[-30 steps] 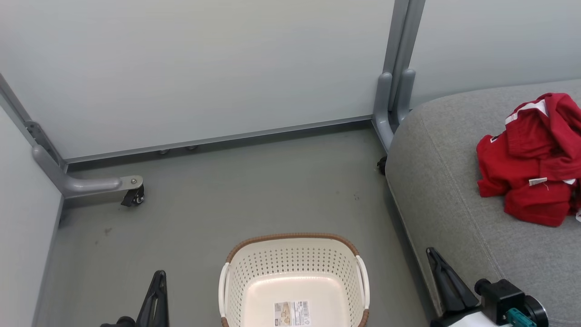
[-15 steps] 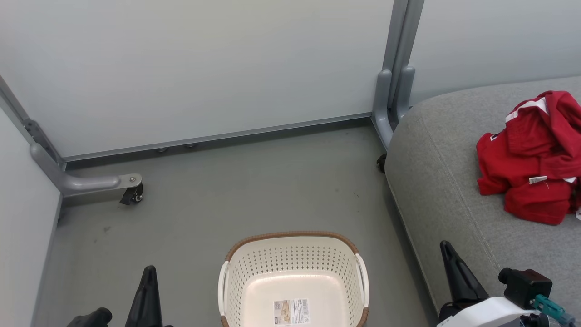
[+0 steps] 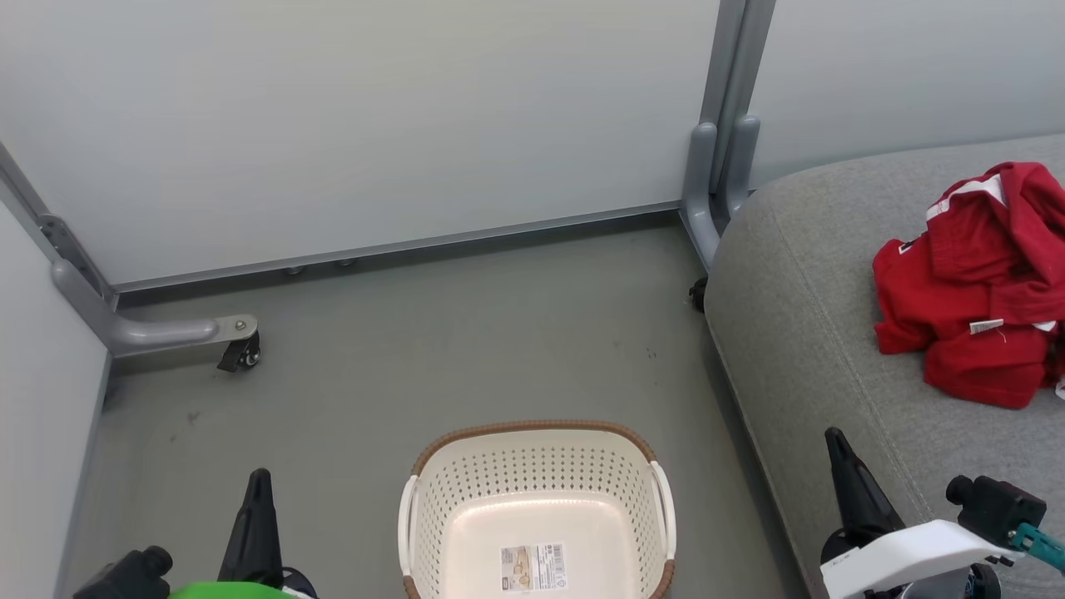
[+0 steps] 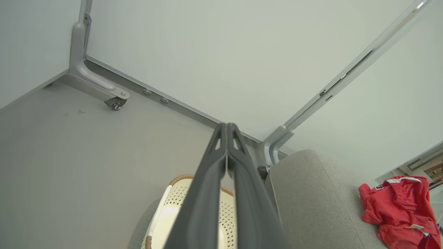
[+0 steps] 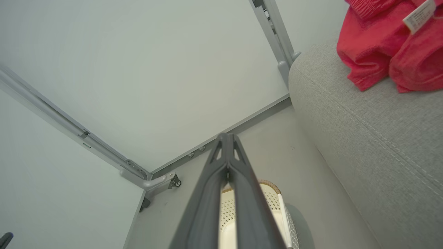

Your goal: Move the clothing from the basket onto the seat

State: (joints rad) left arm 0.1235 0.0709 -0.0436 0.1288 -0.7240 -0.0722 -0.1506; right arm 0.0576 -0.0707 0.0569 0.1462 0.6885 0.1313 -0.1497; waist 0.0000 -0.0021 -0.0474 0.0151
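This looks like a staged test bay in a lab, not a lived-in home. Pale partition panels (image 3: 374, 125) in grey metal frames (image 3: 732, 83), one foot on a castor (image 3: 240, 356), fence off a plain grey floor (image 3: 458, 333) beside a grey sofa seat (image 3: 799, 333).

L pincer (image 3: 259, 477) & R pincer (image 3: 833, 436) both closed, prob. empty, tips up.

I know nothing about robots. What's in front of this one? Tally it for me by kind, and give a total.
Seat: 1
Red clothing heap: 1, lying on the seat
Basket: 1, on the floor
Grippers: 2, the left gripper and the right gripper, both shut
Total: 5
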